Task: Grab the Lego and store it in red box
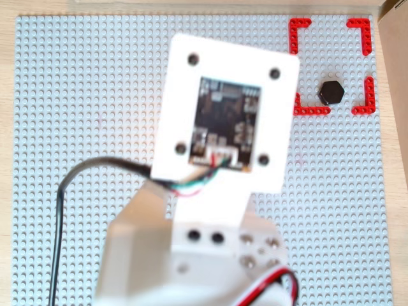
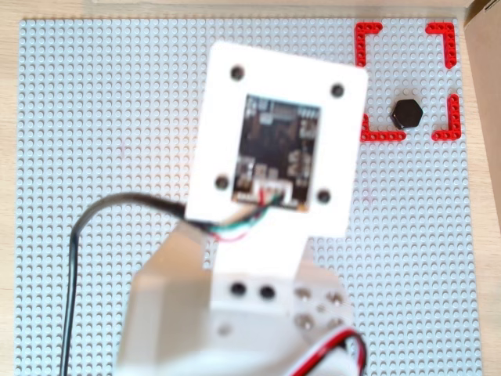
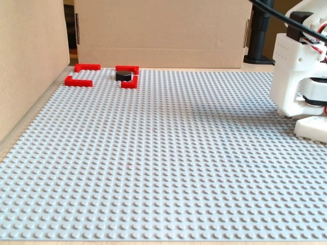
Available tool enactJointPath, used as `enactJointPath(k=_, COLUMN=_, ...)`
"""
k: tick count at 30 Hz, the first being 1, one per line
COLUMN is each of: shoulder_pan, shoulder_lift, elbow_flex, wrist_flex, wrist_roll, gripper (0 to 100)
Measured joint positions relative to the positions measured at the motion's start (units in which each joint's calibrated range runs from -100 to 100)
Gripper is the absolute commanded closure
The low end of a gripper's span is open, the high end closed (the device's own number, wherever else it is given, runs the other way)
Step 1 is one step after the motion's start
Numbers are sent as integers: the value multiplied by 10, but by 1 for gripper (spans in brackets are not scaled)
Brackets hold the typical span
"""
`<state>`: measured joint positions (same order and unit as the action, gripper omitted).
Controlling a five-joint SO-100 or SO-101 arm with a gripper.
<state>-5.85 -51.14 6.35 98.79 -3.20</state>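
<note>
The Lego (image 1: 331, 93) (image 2: 407, 114) is a small black hexagonal piece lying inside the red box (image 1: 300, 29) (image 2: 369, 35), close to its near side, between the two lower corner pieces in both overhead views. The fixed view shows the Lego (image 3: 123, 75) at the far left, beside the red box's (image 3: 78, 81) right-hand corner pieces. The arm's white camera mount (image 1: 226, 105) fills the middle of both overhead views and hides the gripper beneath it. Only the arm's white body (image 3: 299, 76) shows at the right edge of the fixed view, well away from the Lego.
A light-grey studded baseplate (image 1: 76, 76) (image 3: 163, 168) covers the table. Cardboard walls stand along its left side (image 3: 30, 61) and back (image 3: 158, 30). A black cable (image 1: 57, 242) runs from the arm down the left of the overhead views.
</note>
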Motion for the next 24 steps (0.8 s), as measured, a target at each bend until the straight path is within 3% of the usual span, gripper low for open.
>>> enactJointPath(k=4, shoulder_pan=-14, shoulder_lift=-68, elbow_flex=22, wrist_flex=0, wrist_roll=0, gripper=93)
enactJointPath(k=24, shoulder_pan=-14, shoulder_lift=-367, elbow_flex=126, wrist_flex=1, wrist_roll=29, gripper=93)
